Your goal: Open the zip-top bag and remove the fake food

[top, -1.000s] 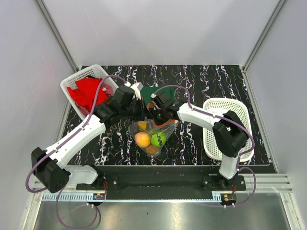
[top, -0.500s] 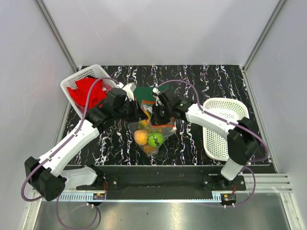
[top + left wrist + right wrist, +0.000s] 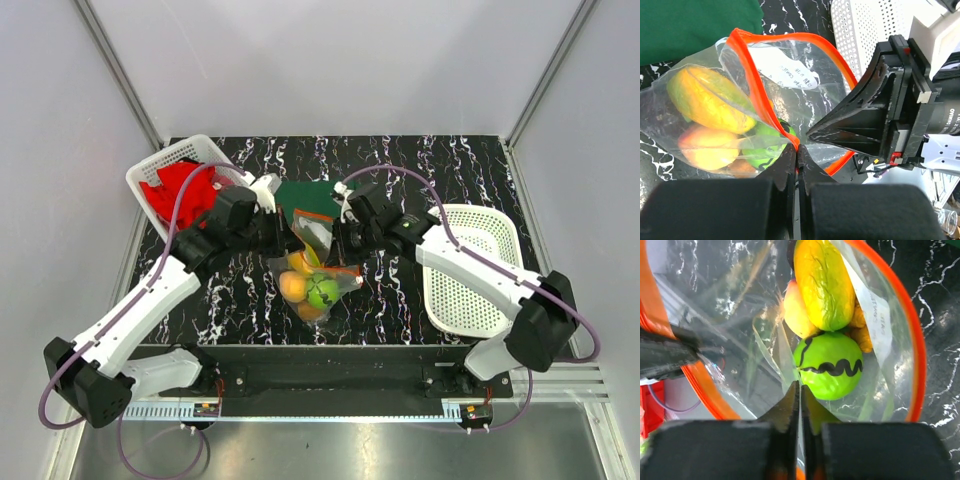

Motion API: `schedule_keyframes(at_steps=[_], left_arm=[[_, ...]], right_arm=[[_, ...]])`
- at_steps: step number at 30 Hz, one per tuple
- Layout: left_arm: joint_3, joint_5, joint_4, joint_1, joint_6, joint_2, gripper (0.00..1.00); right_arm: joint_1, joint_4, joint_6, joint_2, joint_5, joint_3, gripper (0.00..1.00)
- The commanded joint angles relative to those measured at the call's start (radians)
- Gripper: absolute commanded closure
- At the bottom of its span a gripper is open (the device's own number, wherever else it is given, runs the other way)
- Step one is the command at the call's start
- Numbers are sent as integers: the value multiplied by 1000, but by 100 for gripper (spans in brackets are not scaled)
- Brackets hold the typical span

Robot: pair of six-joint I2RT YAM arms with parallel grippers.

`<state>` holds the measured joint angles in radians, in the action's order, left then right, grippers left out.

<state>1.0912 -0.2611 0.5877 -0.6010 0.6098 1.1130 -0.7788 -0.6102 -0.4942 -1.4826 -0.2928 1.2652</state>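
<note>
The clear zip-top bag [image 3: 312, 262] hangs between my two grippers above the table's middle, its orange-red zip strip [image 3: 756, 85] pulled apart into an open mouth. Inside lie the fake food pieces: a green round fruit [image 3: 832, 367], a yellow-orange one [image 3: 822, 282], a peach-orange round one [image 3: 702, 150] and an orange piece [image 3: 862, 332]. My left gripper [image 3: 799, 149] is shut on one side of the zip strip. My right gripper [image 3: 800, 387] is shut on the opposite side of the bag's mouth. Both show in the top view, the left gripper [image 3: 288, 228] and the right gripper [image 3: 340, 235].
A dark green cloth [image 3: 305, 196] lies flat behind the bag. A white basket [image 3: 160, 170] with a red cloth [image 3: 185, 190] stands at the back left. A second white basket [image 3: 470, 270] stands on the right. The table [image 3: 450, 170] is black marbled.
The grippers have moved slightly apart and the right one has lifted, pulling the bag's mouth wider open. The right arm has swung its elbow outward to the right.
</note>
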Motion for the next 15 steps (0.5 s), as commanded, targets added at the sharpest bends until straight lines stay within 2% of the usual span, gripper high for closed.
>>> schedule_keyframes(at_steps=[1,6,7,9,13,14,15], left_arm=[[-19,-67,-60,6,11,-25,100],[-37,-98,-111,6,51,-24,100],[-37,-111,-124,4,59,-13,100],[-30,-119,-131,4,59,-2,100],[-10,-124,-131,6,42,22,100],[-10,-124,-131,6,38,24,100],[-10,-122,-131,6,31,27,100]], right_arm=[[-10,69,-9,-68,-34,51,87],[-11,138,6,-157,-51,54,73],[-11,156,3,-165,-54,43,64],[-11,197,-1,-186,-66,23,59],[-11,139,20,-173,-65,23,47],[-11,113,26,-148,-63,16,38],[-11,92,43,-140,-63,14,34]])
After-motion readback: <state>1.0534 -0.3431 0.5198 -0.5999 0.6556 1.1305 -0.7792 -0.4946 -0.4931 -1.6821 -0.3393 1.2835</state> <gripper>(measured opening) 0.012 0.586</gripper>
